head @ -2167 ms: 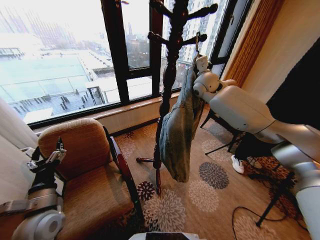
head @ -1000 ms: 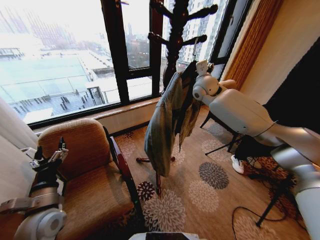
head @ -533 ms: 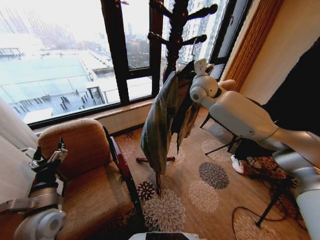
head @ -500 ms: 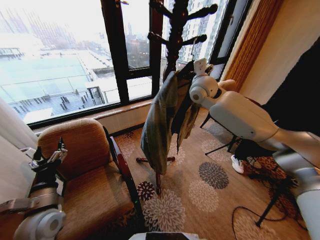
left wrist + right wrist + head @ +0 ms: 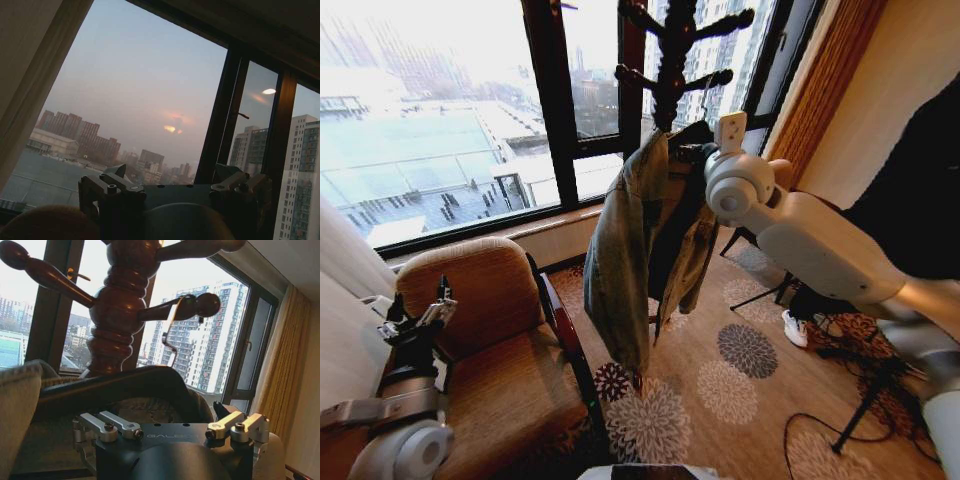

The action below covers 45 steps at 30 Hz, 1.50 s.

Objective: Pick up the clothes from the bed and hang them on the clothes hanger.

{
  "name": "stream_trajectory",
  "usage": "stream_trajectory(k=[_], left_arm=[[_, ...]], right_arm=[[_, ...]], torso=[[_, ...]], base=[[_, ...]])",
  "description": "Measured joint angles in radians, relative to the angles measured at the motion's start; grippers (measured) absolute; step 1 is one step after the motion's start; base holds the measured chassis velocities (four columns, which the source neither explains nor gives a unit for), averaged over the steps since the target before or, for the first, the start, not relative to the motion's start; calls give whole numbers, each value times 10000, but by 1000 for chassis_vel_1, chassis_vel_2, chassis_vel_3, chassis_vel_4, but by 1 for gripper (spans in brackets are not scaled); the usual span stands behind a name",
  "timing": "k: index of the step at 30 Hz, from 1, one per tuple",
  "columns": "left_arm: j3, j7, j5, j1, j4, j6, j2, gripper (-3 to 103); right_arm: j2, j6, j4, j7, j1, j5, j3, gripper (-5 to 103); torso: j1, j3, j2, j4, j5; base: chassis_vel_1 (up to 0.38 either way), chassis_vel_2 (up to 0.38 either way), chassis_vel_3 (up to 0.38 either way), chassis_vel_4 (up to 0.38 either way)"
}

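The clothes, a light-blue denim jacket (image 5: pixel 630 260), hang open-fronted beside the dark wooden coat stand (image 5: pixel 665 90). In the right wrist view the clothes hanger's thin hook (image 5: pixel 167 332) curves over a knobbed peg (image 5: pixel 205 304) of the stand, above the jacket's collar (image 5: pixel 125 385). My right gripper (image 5: pixel 698 152) sits at the collar, level with the jacket's shoulders, partly behind the cloth; its body fills the near edge of its own view (image 5: pixel 172 425). My left gripper (image 5: pixel 417 312) is parked open over the armchair, pointing up at the window (image 5: pixel 175 187). The bed is out of view.
A brown upholstered armchair (image 5: pixel 490 330) stands close at the left, its wooden arm next to the jacket's hem. A large window (image 5: pixel 450 120) is behind. On the patterned carpet to the right are black stand legs (image 5: pixel 760 270), a white shoe (image 5: pixel 795 328) and a cable (image 5: pixel 820 420).
The jacket has swung left and toward the camera, turning its open front this way. My right wrist has moved closer at about the same height by the collar. The left arm has stayed still.
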Motion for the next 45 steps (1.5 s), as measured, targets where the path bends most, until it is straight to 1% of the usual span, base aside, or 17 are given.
stream_trajectory(k=[13,15,16,17,18,21,23,26,27,29,32,33,37,38,42,43,45], left_arm=[[149,-8,280,139,-171,12,-189,100],[187,-13,325,158,-224,12,-228,100],[211,-18,359,179,-262,12,-253,100],[211,-18,359,179,-262,12,-253,100],[227,-21,381,192,-282,12,-269,100],[275,-30,511,265,-348,12,-313,100],[281,-32,528,276,-357,12,-319,100],[370,-37,695,337,-422,9,-401,100],[370,-37,695,337,-422,9,-401,100],[435,-37,824,368,-452,7,-448,100],[536,-46,1019,375,-471,6,-500,100],[536,-46,1019,375,-471,6,-500,100],[642,-53,1270,425,-471,7,-571,100],[642,-53,1270,425,-471,7,-571,100],[587,-70,1310,485,-439,8,-546,100],[587,-70,1310,485,-439,8,-546,100],[556,-98,1345,507,-409,12,-530,100]], right_arm=[[-491,345,464,-226,-561,111,578,100],[-609,796,540,-589,-836,101,832,100],[-666,1291,641,-959,-1159,89,1097,100],[-666,1291,641,-959,-1159,89,1097,100],[-698,1638,712,-1213,-1388,78,1268,100],[-896,3138,1121,-2587,-2642,-27,2399,100],[-934,3394,1199,-2825,-2844,-59,2637,100],[-1018,4610,1754,-3692,-4119,-131,4049,100],[-1018,4610,1754,-3692,-4119,-131,4049,100],[-995,5229,2050,-4099,-4921,-242,4722,100],[-744,5970,2421,-4753,-6470,-666,5735,100],[-744,5970,2421,-4753,-6470,-666,5735,100],[51,6853,2716,-6085,-8568,-1999,7281,100],[51,6853,2716,-6085,-8568,-1999,7281,100],[1102,7515,2520,-7213,-10369,-3643,8282,100],[1102,7515,2520,-7213,-10369,-3643,8282,100],[1770,7578,2486,-7488,-11206,-4427,8675,100]], torso=[[1,0,0,2,-1],[1,0,0,0,-3],[1,0,1,0,-2],[1,0,1,0,-2],[1,0,0,0,0],[2,1,-1,2,2],[2,1,-1,0,3],[1,0,-1,-2,1],[1,0,-1,-2,1],[0,-1,0,0,0],[1,0,-1,0,4],[1,0,-1,0,4],[1,0,-1,0,-3],[1,0,-1,0,-3],[0,0,-1,-1,-1],[0,0,-1,-1,-1],[0,0,0,1,-3]], base=[[0,0,0,0],[0,0,0,0],[0,0,0,0],[0,0,0,0],[0,0,0,0],[0,0,0,0],[0,0,0,0],[0,0,0,0],[0,0,0,0],[0,0,0,0],[0,0,0,0],[0,0,0,0],[0,0,0,0],[0,0,0,0],[0,0,0,0],[0,0,0,0],[0,0,0,0]])
